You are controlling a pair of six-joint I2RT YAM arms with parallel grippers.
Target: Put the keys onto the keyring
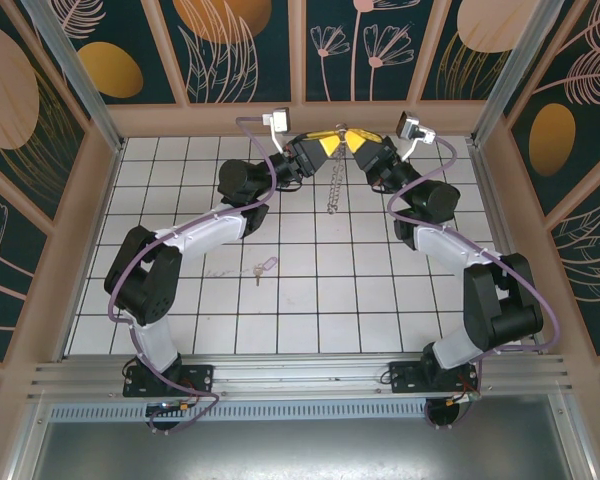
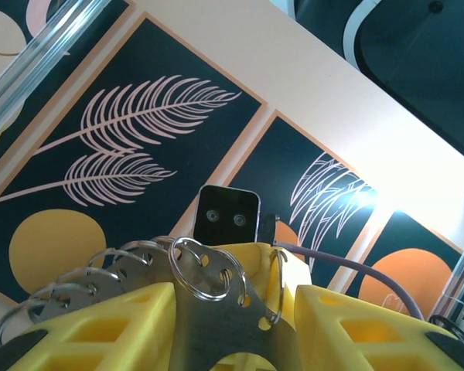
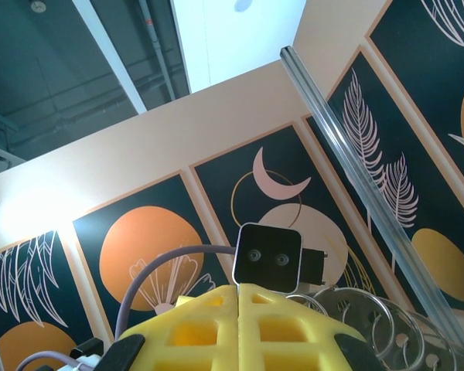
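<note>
The keyring [image 2: 209, 328] is a flat grey metal band with punched holes, each hole carrying a silvery split ring. It stands between the yellow fingers [image 2: 100, 328] of my left gripper [image 2: 232, 309], whose jaws are apart, with a gap on the right side. From above, both grippers meet at the back middle of the floor, left gripper [image 1: 321, 148] and right gripper [image 1: 358, 140], and the keyring [image 1: 332, 185] dangles below them. My right gripper [image 3: 238, 297] is shut, with the keyring's rings [image 3: 371, 325] just beyond its tips. The key [image 1: 261, 267], with its pale lilac tag, lies alone on the tiles.
White tiled floor [image 1: 360, 300] inside a pen of dark painted panels with wooden frames [image 1: 300, 115]. Both arm bases sit on the metal rail [image 1: 300, 375] at the near edge. Aluminium posts [image 1: 75, 70] stand at the back corners.
</note>
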